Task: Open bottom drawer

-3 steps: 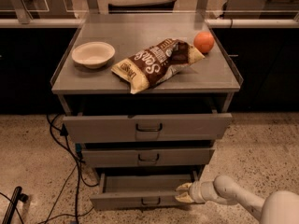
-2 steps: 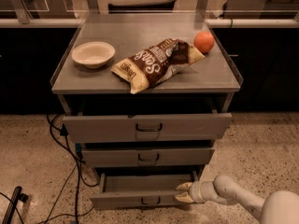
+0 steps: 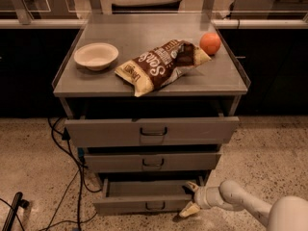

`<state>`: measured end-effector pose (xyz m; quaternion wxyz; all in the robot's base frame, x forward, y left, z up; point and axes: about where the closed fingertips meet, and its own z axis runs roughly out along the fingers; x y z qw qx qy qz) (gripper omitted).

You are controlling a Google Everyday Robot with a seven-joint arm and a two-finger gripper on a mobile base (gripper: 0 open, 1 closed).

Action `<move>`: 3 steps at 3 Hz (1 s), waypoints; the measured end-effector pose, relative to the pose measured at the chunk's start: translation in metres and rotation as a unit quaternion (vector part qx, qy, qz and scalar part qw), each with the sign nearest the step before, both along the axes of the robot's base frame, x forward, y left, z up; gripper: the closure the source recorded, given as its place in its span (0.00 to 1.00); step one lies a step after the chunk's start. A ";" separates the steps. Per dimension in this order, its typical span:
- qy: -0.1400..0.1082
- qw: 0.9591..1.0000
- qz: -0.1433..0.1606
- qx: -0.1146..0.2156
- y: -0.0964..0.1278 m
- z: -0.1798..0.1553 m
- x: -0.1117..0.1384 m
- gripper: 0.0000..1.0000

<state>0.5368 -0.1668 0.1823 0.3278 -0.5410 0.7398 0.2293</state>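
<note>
The bottom drawer (image 3: 144,202) is the lowest and narrowest of three grey drawers in a grey metal cabinet. It stands pulled out, its inside showing, with a small dark loop handle (image 3: 155,206) at the centre of its front. My gripper (image 3: 191,198) is at the drawer's right front corner, its pale fingers spread above and below the front's right end. The white arm runs off to the lower right.
The middle drawer (image 3: 153,161) and the wide top drawer (image 3: 152,131) stick out above. On the cabinet top (image 3: 144,32) lie a white bowl (image 3: 96,56), a chip bag (image 3: 161,64) and an orange (image 3: 210,43). Black cables (image 3: 72,177) hang at the left.
The whole view has not shifted; the gripper stays at the bottom drawer's right corner and the drawer stands about as far out as before.
</note>
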 end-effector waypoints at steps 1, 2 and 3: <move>0.000 1.000 0.000 0.000 0.000 0.000 0.000 0.39; -0.003 1.000 0.004 0.008 -0.008 -0.008 -0.026 0.62; -0.003 1.000 0.004 0.009 -0.008 -0.003 -0.029 0.86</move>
